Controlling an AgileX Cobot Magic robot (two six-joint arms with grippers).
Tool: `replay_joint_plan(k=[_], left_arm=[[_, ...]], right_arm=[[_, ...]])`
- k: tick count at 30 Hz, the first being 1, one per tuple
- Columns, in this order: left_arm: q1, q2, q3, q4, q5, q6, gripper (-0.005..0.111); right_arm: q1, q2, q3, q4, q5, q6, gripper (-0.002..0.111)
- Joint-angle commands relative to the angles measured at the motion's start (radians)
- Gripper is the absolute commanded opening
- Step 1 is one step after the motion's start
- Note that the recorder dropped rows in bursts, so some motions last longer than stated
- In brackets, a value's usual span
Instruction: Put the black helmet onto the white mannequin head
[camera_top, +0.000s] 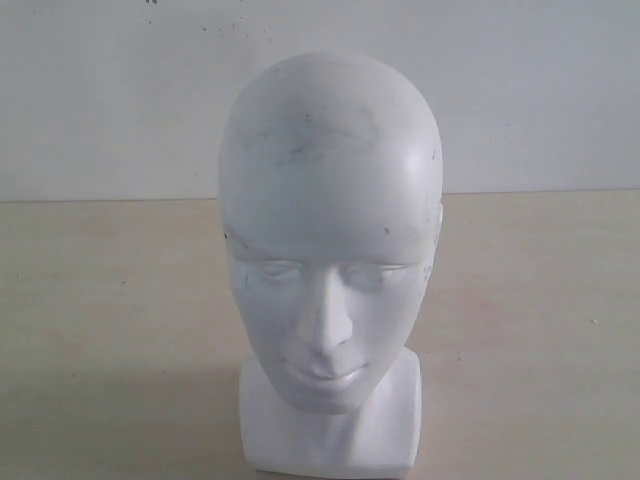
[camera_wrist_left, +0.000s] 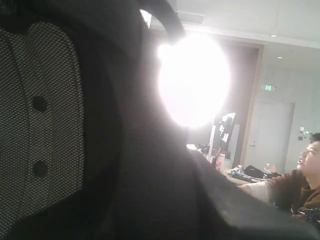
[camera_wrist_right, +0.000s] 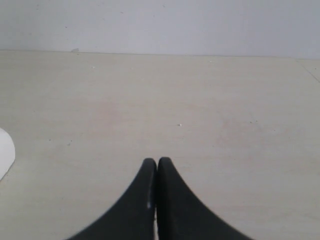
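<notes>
Seemingly mid-carry: black helmet (camera_wrist_left: 140, 165) close up in left wrist view; left tool unseen, hold impossible to tell; right tool (camera_wrist_right: 157, 165) clenched, empty. Calls for lowering onto white mannequin head (camera_top: 330, 250), short of table's (camera_top: 100, 300) far edge.

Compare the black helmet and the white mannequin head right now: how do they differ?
Colour: the black helmet is dark, with grey mesh padding showing; the white mannequin head is glossy white with faint forehead scuffs.
Place: the head stands upright and bare on the table; the helmet is missing from the exterior view and fills the left wrist view close up.
Shared: neither is in the shut right gripper.
</notes>
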Motion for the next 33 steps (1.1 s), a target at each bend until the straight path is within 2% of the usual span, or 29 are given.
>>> replay_joint_plan(k=[1, 5, 11, 16, 33], left_arm=[[0.000, -0.010, -0.019, -0.054, -0.036, 0.052, 0.004], [0.000, -0.010, -0.019, -0.054, -0.118, 0.071, 0.004], [0.000, -0.010, -0.019, -0.054, -0.317, 0.358, 0.004], [0.000, -0.010, -0.019, -0.054, -0.317, 0.544, 0.004], [0.000, -0.010, -0.019, -0.054, -0.297, 0.555, 0.004]], right_arm=[[0.003, -0.004, -0.001, -0.005, -0.003, -0.001, 0.000], [0.003, -0.004, -0.001, -0.005, -0.003, -0.001, 0.000], [0.003, -0.004, -0.001, -0.005, -0.003, -0.001, 0.000], [0.003, -0.004, -0.001, -0.005, -0.003, -0.001, 0.000], [0.003, -0.004, -0.001, -0.005, -0.003, -0.001, 0.000]])
